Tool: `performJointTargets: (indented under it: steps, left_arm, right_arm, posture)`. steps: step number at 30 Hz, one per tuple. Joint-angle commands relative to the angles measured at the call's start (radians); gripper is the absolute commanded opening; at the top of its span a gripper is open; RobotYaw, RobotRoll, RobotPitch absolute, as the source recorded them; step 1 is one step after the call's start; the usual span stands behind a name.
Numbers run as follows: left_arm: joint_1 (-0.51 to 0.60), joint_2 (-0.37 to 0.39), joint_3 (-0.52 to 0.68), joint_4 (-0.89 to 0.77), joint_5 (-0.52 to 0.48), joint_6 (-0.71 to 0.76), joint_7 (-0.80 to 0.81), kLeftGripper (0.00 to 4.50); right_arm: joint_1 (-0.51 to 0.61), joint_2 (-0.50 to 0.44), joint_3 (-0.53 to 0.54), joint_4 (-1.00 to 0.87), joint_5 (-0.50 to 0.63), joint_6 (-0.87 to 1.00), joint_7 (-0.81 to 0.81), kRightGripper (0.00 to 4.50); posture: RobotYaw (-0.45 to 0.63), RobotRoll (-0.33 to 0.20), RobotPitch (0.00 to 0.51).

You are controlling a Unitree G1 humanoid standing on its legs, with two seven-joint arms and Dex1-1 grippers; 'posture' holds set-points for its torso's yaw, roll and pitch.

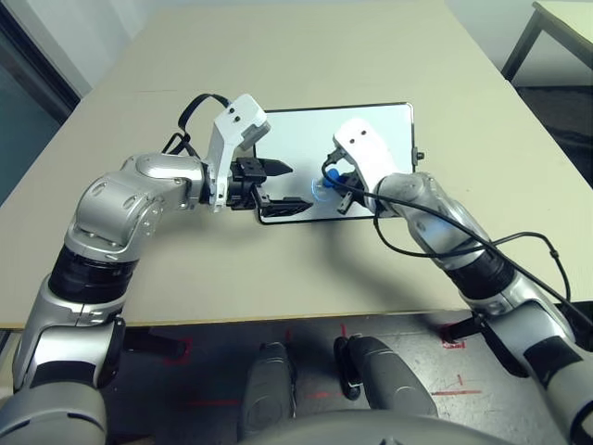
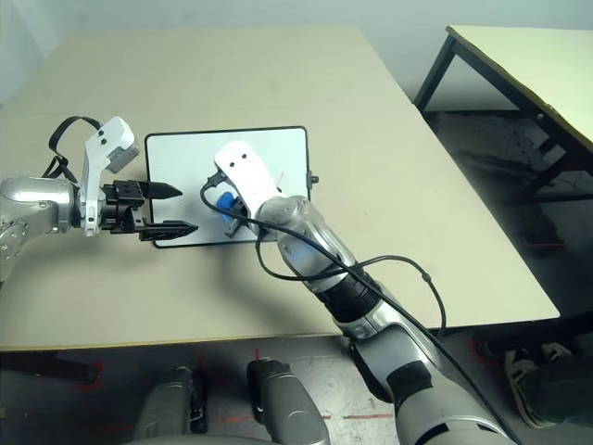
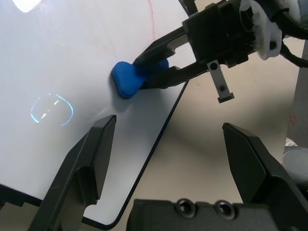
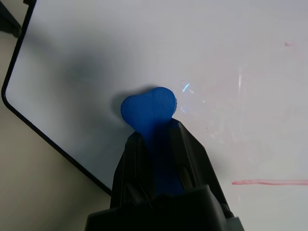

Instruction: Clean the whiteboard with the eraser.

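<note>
I have the whiteboard (image 1: pixel 306 139) lying flat on the beige table (image 1: pixel 371 56), straight ahead of me and a little past the middle of the near half, with its long sides running left to right. A small black knob (image 1: pixel 419 155) sticks out from its right short side.

My right gripper (image 4: pixel 156 139) has its two black fingers pinched onto the eraser (image 4: pixel 148 108), the blue block's rounded end poking out past the fingertips and pressed against the white surface. The eraser sits on the near part of the board, near its near edge and roughly midway along it; from the head camera I see it as a blue spot under the white wrist housing (image 1: pixel 363 153). In the right wrist view a red line (image 4: pixel 269 182) and some fainter pink strokes (image 4: pixel 288 44) mark the board beside the eraser, not touching it.

My left gripper (image 1: pixel 278 188) hovers over the near left part of the board, fingers spread wide with nothing between them, tips pointing right toward the eraser and the right gripper, close but apart. One finger (image 1: pixel 286 209) lies over the board's near edge; I cannot tell whether it touches. The left wrist view shows the black frame (image 3: pixel 159 139) running between its fingers.

A black cable (image 1: pixel 519 269) loops off my right forearm.
</note>
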Motion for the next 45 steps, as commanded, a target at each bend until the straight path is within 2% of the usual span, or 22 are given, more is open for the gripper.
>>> performJointTargets:
  steps: [1, 10, 27, 45]
  left_arm:
    - [0.007, -0.001, -0.002, -0.011, -0.006, 0.008, 0.002, 4.50]
    - [0.008, 0.000, -0.004, -0.009, -0.005, 0.006, -0.001, 4.50]
    - [0.006, -0.002, -0.022, 0.013, 0.008, -0.015, -0.024, 4.50]
    - [0.010, -0.002, -0.038, 0.031, 0.020, -0.035, -0.044, 4.50]
  right_arm:
    - [0.009, 0.004, -0.011, 0.055, -0.016, 0.004, -0.020, 0.60]
    - [0.080, -0.078, -0.006, 0.026, -0.027, 0.048, -0.012, 0.60]
    - [0.170, -0.194, -0.117, -0.022, -0.027, 0.112, -0.044, 0.59]
    - [0.111, -0.291, -0.240, 0.026, -0.038, 0.126, -0.094, 0.59]
  posture:
    - [-0.03, 0.000, 0.142]
    - [-0.04, 0.000, 0.147]
    - [-0.06, 0.000, 0.152]
    - [-0.07, 0.000, 0.146]
